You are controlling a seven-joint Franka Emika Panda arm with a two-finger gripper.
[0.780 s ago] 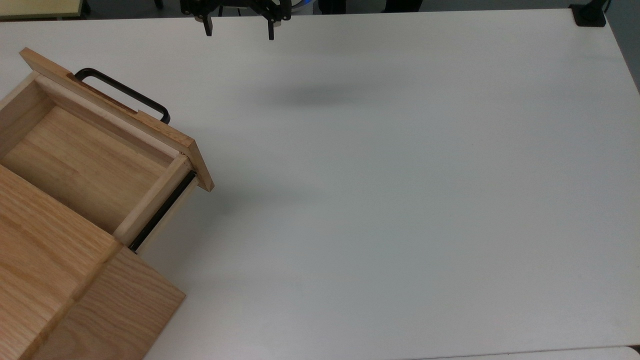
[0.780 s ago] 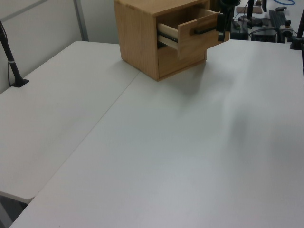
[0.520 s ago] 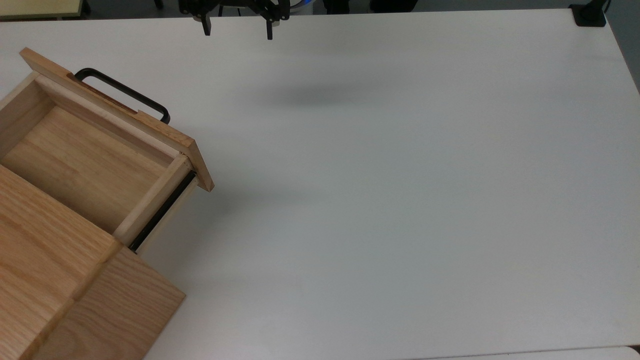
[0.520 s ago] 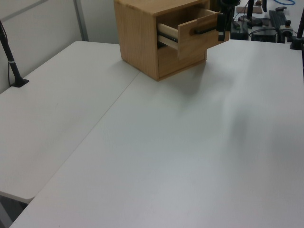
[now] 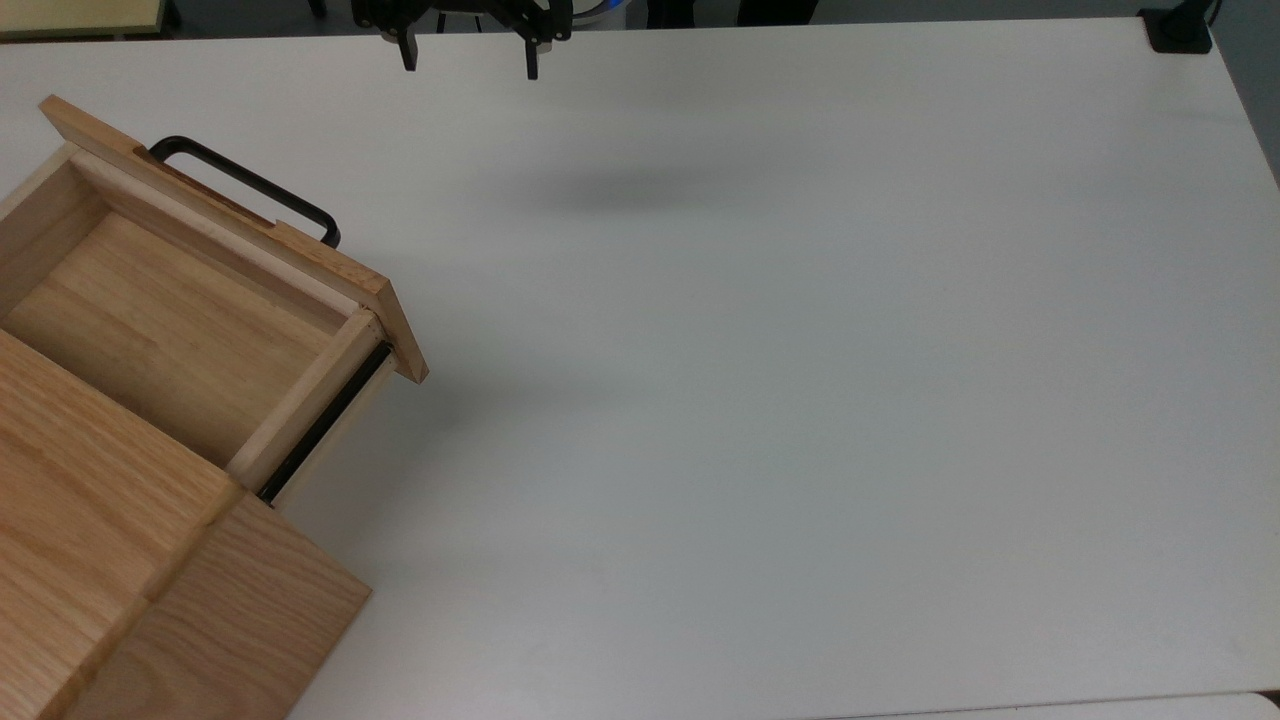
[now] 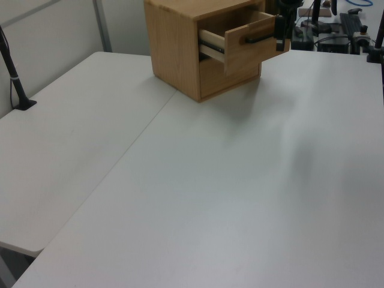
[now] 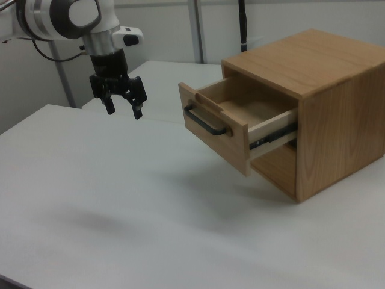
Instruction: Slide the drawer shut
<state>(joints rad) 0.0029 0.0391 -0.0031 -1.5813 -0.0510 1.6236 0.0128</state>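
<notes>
Right view: the gripper (image 7: pixel 124 109) is seen hanging above the white table (image 7: pixel 120 198), its two black fingers spread wide apart with nothing held between them and nothing touched. It is carried by a white arm (image 7: pixel 66 18) entering from the right view's upper left, and it is kept well apart from the drawer (image 7: pixel 240 123), to the right view's left of it.

The drawer is shown pulled well out of the upper opening of the oak-grain cabinet (image 7: pixel 325 90), its light wooden tray exposed and bare inside. Its flat front panel is turned toward the right view's left and slightly toward the camera, with the black handle (image 7: pixel 204 123) mounted across that face. A black side rail (image 7: pixel 274 135) is visible beneath the tray's near wall.

Seen in the top view, the drawer (image 5: pixel 180 310) is set at the top view's left edge, its sliding axis running diagonally from the cabinet (image 5: pixel 110 560) at lower left toward the upper right, and its front panel lying crosswise to that line. The gripper (image 5: pixel 468 60) is placed at the top view's upper edge, fingers parted, above a soft shadow on the table (image 5: pixel 800 400).

In the left view the drawer (image 6: pixel 243 45) is found at the far end of the table, open toward the left view's right.
</notes>
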